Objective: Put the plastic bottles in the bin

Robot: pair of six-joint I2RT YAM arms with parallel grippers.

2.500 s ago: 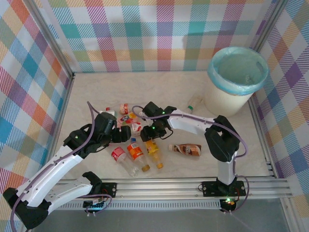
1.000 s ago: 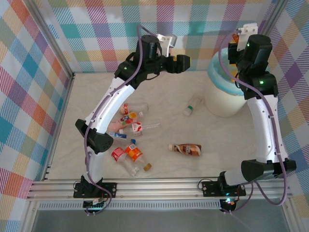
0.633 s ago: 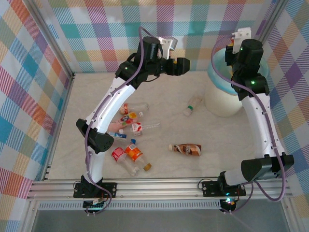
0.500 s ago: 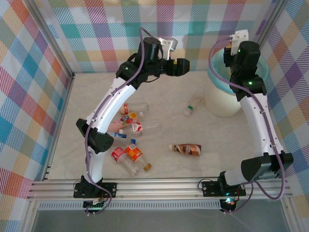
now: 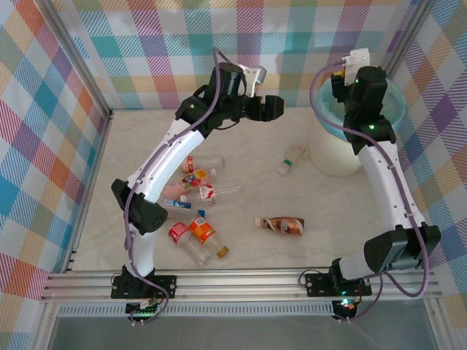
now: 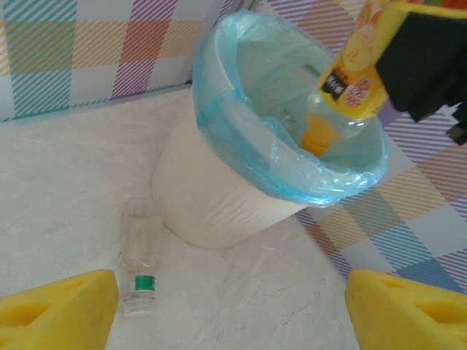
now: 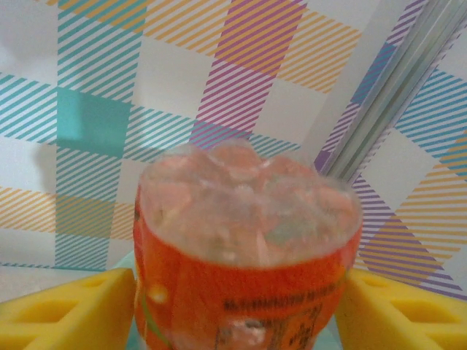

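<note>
An orange-labelled plastic bottle (image 7: 244, 240) hangs cap-down over the mouth of the bin (image 6: 211, 197), and it is blurred. My right gripper (image 7: 237, 306) stands open around it, a yellow pad close on each side. In the left wrist view the same bottle (image 6: 354, 69) points its orange cap into the blue-green liner. My left gripper (image 6: 233, 310) is open and empty, raised left of the bin (image 5: 332, 153). A clear bottle with a green band (image 6: 139, 255) lies at the bin's foot. More plastic bottles (image 5: 197, 182) lie on the table.
A brown-labelled bottle (image 5: 281, 224) lies alone near the table's middle. A second group of bottles (image 5: 197, 237) sits close to the front rail. Plaid walls enclose the table on three sides, and the bin stands in the back right corner.
The right gripper has risen and moved right over the bin's rim and its jaws have widened around the orange bottle. The left arm has moved up and back.
</note>
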